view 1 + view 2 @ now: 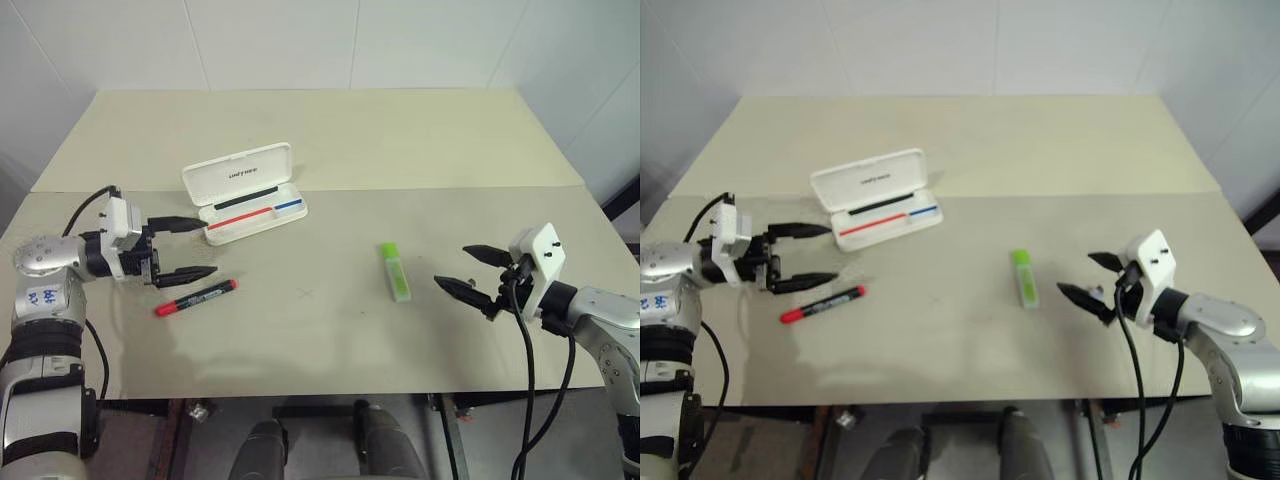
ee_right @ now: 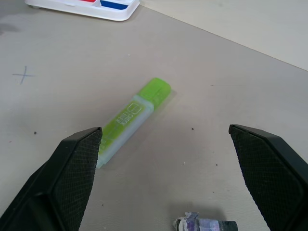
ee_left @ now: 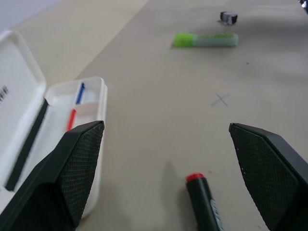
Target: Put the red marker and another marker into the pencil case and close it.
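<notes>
Left gripper (image 1: pixel 185 248) gapes over red marker (image 1: pixel 196 297), lower left | right gripper (image 1: pixel 476 271) wide, empty, beside green highlighter (image 1: pixel 396 271) | pencil case (image 1: pixel 243 192) open, upper left | risk: round marker probably rolls away when pinched.

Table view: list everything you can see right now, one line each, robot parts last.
pencil case: one, white, open with lid up, far left part of the table, red and blue line inside.
red marker: one, black barrel with red cap and end, lying flat near the left gripper, apart from the case.
green highlighter: one, lime green, lying flat right of centre.
small stub with a torn wrapper: one, greyish, on the table by the right gripper.
table: one, beige.
left gripper: black jaws open, empty.
right gripper: black jaws open, empty.
</notes>
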{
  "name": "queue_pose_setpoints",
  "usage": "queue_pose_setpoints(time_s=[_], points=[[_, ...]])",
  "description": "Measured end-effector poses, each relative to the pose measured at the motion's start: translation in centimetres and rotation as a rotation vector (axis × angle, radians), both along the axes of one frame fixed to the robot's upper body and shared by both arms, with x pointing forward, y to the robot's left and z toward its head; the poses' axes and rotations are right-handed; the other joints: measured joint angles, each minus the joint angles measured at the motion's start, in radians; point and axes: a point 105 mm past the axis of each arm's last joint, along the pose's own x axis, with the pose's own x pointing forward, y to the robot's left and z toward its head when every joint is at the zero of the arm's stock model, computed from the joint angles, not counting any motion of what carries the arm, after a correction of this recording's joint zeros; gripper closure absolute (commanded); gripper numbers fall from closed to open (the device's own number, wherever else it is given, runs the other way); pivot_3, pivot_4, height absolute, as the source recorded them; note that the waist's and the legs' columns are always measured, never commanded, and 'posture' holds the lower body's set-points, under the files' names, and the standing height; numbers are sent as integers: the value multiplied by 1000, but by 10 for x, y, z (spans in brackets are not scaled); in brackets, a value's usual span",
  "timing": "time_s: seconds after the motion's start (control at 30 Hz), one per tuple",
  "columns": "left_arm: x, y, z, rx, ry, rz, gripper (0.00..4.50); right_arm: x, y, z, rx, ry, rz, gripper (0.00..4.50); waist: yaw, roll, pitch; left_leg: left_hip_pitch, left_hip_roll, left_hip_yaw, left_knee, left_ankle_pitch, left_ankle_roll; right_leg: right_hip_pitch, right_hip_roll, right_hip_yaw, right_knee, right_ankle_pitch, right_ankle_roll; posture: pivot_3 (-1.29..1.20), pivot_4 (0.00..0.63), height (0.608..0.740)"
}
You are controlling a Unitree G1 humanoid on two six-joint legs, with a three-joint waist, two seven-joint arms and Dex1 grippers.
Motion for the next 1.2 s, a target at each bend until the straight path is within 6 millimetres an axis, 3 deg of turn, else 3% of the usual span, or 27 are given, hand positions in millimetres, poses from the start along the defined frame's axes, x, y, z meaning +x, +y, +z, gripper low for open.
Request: queue_pose_setpoints(time_s=[0.33, 0.57, 0.7, 0.83, 1.2], points=[[23, -7, -5, 35, 33, 51, 23, 2, 4, 3, 30, -35, -29, 0, 0, 0, 0, 0, 0, 0, 0, 0, 0, 0, 0, 0, -1, 4, 6, 0, 150, 740], [46, -14, 0, 58, 36, 120, 23, -8, 12, -1, 51, -36, -30, 0, 1, 0, 0, -1, -1, 0, 0, 0, 0, 0, 0, 0, -1, 4, 8, 0, 150, 740], [52, -26, -14, 106, 97, 92, 23, -7, 22, -1, 77, -40, 1, 0, -2, 0, 0, -1, -1, 0, 0, 0, 0, 0, 0, 0, -1, 5, 8, 0, 150, 740], [57, -34, -14, 189, 117, 66, 23, -3, 39, 6, 95, -73, 43, 0, -3, -1, 0, -1, 0, 0, 0, 0, 0, 0, 1, 0, -1, 4, 8, 0, 150, 740], [71, -34, -11, 283, 123, 137, 23, -8, 49, -12, 146, -49, -6, 0, -1, -1, 0, -3, -1, 0, -1, -1, 1, 0, 0, 0, 1, 6, 10, 0, 150, 740]])
